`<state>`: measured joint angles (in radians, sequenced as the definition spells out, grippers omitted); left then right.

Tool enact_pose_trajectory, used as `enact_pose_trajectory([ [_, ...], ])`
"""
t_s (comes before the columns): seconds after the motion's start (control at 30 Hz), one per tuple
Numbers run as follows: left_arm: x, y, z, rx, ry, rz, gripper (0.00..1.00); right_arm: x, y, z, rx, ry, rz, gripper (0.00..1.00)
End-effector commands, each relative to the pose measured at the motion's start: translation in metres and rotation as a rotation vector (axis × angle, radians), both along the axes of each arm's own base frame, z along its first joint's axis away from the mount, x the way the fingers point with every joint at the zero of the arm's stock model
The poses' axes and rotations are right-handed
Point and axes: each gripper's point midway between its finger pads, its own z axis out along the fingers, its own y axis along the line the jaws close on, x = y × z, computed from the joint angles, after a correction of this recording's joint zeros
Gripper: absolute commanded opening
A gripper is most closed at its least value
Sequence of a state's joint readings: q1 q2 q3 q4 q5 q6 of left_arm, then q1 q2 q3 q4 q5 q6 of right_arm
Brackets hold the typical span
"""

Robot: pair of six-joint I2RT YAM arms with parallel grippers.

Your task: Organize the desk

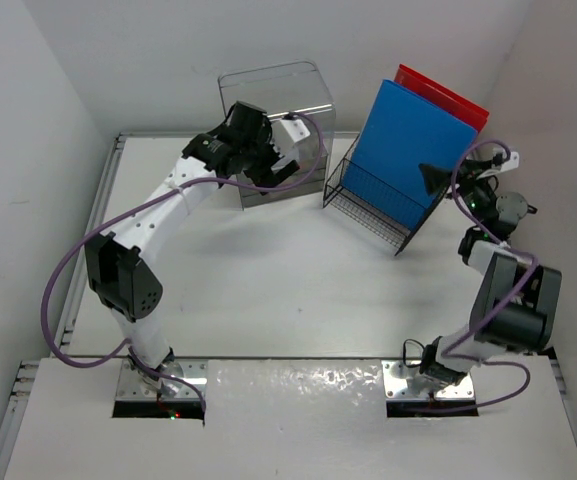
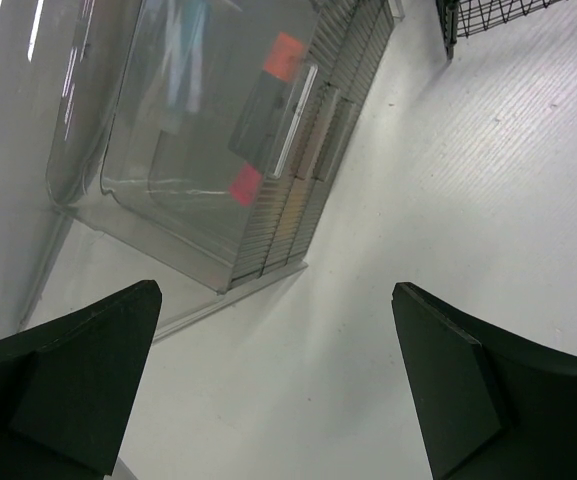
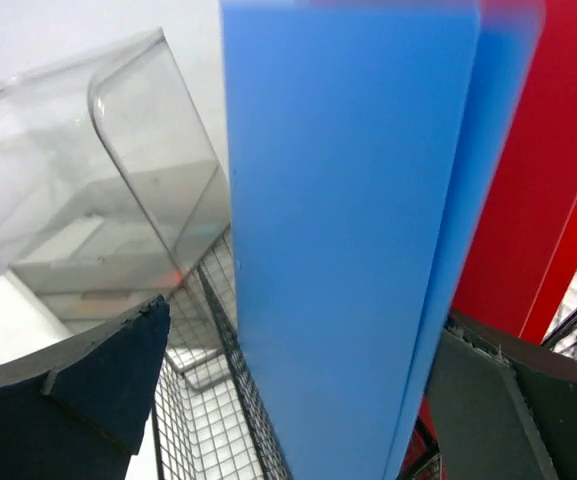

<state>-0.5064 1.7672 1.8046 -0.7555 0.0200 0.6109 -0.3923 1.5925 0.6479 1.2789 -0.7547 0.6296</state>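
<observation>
Our left fingers (image 1: 273, 172) are spread wide and hold nothing, over the white bench (image 1: 268, 290) near the clear box (image 1: 278, 100). Our right fingers (image 1: 435, 180) are spread too. The blue folder (image 1: 403, 150) stands between them, in the wire rack (image 1: 368, 210) at the far right.

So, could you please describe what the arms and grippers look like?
Both the left arm and right arm have white links with black joint housings, and a purple cable loops along each. The left gripper and right gripper have broad, black wedge-shaped fingers.
</observation>
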Motion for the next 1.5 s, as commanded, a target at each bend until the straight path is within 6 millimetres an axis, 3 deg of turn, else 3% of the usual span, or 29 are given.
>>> enact_pose_trajectory([
  [0.0, -0.002, 0.007, 0.058, -0.059, -0.12, -0.002, 1.0, -0.008, -0.026, 0.036, -0.082, -0.021, -0.201, 0.99],
  [0.07, -0.002, 0.006, 0.067, -0.073, -0.133, -0.003, 1.0, -0.011, -0.05, 0.027, -0.105, 0.073, -0.349, 0.99],
  [0.1, -0.004, 0.004, 0.074, -0.086, -0.139, -0.011, 0.99, -0.016, -0.074, 0.006, -0.076, 0.208, -0.493, 0.99],
  [0.17, -0.006, 0.003, 0.08, -0.098, -0.14, -0.015, 1.0, -0.036, -0.09, 0.015, -0.088, 0.25, -0.619, 0.99],
  [0.2, -0.008, 0.003, 0.086, -0.106, -0.143, -0.021, 1.0, -0.05, -0.104, 0.0, -0.078, 0.337, -0.716, 0.99],
  [0.27, -0.013, 0.006, 0.086, -0.093, -0.123, -0.017, 1.0, -0.074, -0.11, 0.011, -0.049, 0.34, -0.805, 0.99],
  [0.3, -0.011, 0.01, 0.098, -0.096, -0.147, 0.001, 1.0, -0.085, -0.111, -0.001, -0.038, 0.379, -0.839, 0.99],
  [0.33, -0.011, 0.014, 0.103, -0.105, -0.147, 0.023, 1.0, -0.101, -0.117, 0.012, -0.009, 0.341, -0.908, 0.99],
  [0.37, -0.011, 0.024, 0.117, -0.116, -0.165, 0.05, 0.99, -0.11, -0.116, 0.005, -0.001, 0.35, -0.926, 0.99],
  [0.43, -0.012, 0.038, 0.136, -0.158, -0.188, 0.1, 1.0, -0.127, -0.119, 0.017, 0.011, 0.313, -0.982, 0.99],
  [0.47, -0.012, 0.047, 0.143, -0.177, -0.196, 0.129, 1.0, -0.134, -0.121, 0.017, 0.014, 0.317, -1.005, 0.99],
  [0.57, -0.003, 0.103, 0.156, -0.253, -0.208, 0.284, 1.0, -0.163, -0.135, 0.011, 0.009, 0.356, -1.147, 0.99],
  [0.6, 0.0, 0.142, 0.16, -0.287, -0.217, 0.36, 1.0, -0.17, -0.14, -0.006, 0.006, 0.38, -1.187, 0.99],
  [0.63, 0.003, 0.162, 0.158, -0.314, -0.215, 0.408, 1.0, -0.176, -0.143, -0.014, 0.011, 0.387, -1.219, 0.99],
  [0.67, 0.009, 0.182, 0.142, -0.359, -0.19, 0.484, 1.0, -0.182, -0.147, -0.023, 0.02, 0.399, -1.257, 0.99],
  [0.7, 0.006, 0.218, 0.143, -0.367, -0.219, 0.581, 1.0, -0.186, -0.146, -0.045, 0.03, 0.434, -1.263, 0.99],
  [0.77, 0.002, 0.245, 0.115, -0.329, -0.235, 0.686, 1.0, -0.194, -0.147, -0.082, 0.103, 0.47, -1.308, 0.99],
  [0.83, -0.001, 0.259, 0.092, -0.281, -0.24, 0.73, 0.99, -0.202, -0.149, -0.106, 0.193, 0.51, -1.364, 0.99],
  [0.87, -0.002, 0.268, 0.068, -0.246, -0.212, 0.769, 1.0, -0.21, -0.15, -0.119, 0.2, 0.557, -1.399, 0.99],
  [0.9, -0.004, 0.276, 0.057, -0.235, -0.198, 0.795, 1.0, -0.211, -0.149, -0.129, 0.21, 0.599, -1.409, 0.99],
  [1.07, -0.004, 0.311, -0.013, -0.239, -0.177, 0.958, 1.0, -0.218, -0.148, -0.149, 0.265, 0.736, -1.462, 0.99],
  [1.17, -0.002, 0.322, -0.044, -0.246, -0.199, 1.039, 1.0, -0.223, -0.151, -0.154, 0.326, 0.775, -1.533, 0.99],
  [1.27, -0.001, 0.327, -0.068, -0.266, -0.179, 1.096, 1.0, -0.213, -0.147, -0.156, 0.351, 0.799, -1.496, 0.99],
  [1.47, 0.004, 0.314, -0.109, -0.334, -0.071, 1.097, 1.0, -0.21, -0.142, -0.165, 0.346, 0.795, -1.449, 0.99],
])
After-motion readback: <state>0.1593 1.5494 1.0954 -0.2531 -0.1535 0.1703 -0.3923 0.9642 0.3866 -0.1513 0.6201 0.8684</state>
